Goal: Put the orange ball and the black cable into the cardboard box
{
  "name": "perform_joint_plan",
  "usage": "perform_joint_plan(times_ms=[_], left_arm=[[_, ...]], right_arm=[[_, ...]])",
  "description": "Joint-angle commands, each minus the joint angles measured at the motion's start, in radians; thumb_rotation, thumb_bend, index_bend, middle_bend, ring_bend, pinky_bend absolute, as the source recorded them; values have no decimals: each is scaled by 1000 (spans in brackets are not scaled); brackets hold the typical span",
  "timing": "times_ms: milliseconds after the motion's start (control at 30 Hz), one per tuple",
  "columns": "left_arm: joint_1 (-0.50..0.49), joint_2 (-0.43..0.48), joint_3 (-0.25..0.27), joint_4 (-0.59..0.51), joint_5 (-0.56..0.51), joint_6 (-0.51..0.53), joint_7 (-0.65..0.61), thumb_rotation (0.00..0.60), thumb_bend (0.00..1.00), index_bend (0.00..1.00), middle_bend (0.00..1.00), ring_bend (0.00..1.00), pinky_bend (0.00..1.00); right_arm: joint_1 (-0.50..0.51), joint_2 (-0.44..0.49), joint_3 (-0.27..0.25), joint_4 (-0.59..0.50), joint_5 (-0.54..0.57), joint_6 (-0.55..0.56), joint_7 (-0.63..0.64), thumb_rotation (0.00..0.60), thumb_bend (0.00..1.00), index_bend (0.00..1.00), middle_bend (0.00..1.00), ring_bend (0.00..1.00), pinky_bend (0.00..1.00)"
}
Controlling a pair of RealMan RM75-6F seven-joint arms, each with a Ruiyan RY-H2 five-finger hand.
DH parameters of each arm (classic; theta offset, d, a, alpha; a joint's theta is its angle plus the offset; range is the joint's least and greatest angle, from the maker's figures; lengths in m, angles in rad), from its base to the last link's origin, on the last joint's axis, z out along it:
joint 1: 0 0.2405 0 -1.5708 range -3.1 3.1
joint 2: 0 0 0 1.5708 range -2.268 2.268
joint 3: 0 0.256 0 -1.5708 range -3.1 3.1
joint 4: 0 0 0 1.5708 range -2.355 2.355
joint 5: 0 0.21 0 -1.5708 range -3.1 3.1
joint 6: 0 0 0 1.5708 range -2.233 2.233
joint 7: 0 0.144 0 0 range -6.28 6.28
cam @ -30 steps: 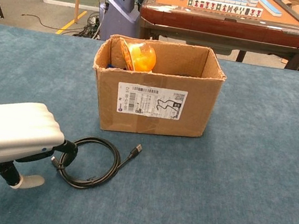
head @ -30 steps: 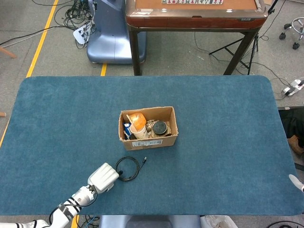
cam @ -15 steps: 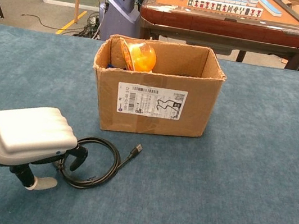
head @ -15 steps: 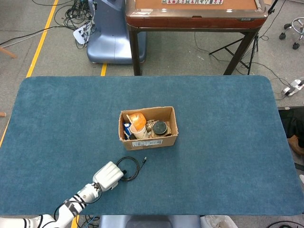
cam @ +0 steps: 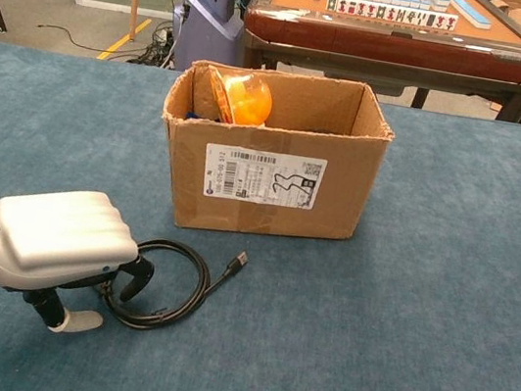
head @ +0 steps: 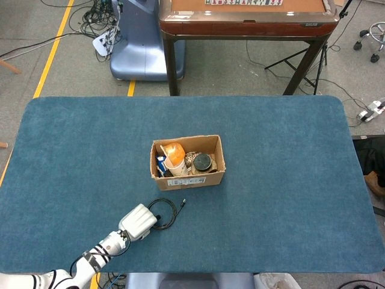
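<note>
The black cable [head: 168,214] [cam: 182,288] lies coiled flat on the blue table, in front of the cardboard box [head: 190,179] [cam: 272,184]. Its plug end points toward the box. The orange ball [head: 175,150] [cam: 242,97] sits inside the box at its left end. My left hand [head: 139,221] [cam: 62,244] rests over the left side of the coil. Its dark fingers reach down into the loop and the thumb is on the near side, with the cable's edge between them and not lifted. That part of the cable is hidden under the hand. My right hand shows in neither view.
The box also holds a black round object [head: 203,161] and a blue item [head: 160,164]. The table's near edge [head: 180,272] runs just behind my left hand. Beyond the far edge stand a wooden game table [cam: 395,33] and a blue machine base [head: 138,54].
My left hand has slid right and forward onto the coil's left side, its fingers now inside the loop. The tip of the right hand at the right edge has left the view.
</note>
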Motion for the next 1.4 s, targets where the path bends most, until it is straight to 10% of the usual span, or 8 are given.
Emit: perform_joint_plan(times_ms=[33,867,1400], left_arm=[[-1,-2,-1,2,-5,-2,5,600,284,484,859,827,971],[7,22,8,-32,-53,14,45,600,445,615,852,815,960],[94,226,40,-317,75,221,127,600,458,631,847,806,952]], right_arm=[[-1,0,1,1,0,0,2,600,100,254,365,292,287],[-3,-1,6,4,-8,-9,6,600,100,254,365,292,287],[0,-5,6,1,-15,-18,-5,600,99,254,365,292,287]])
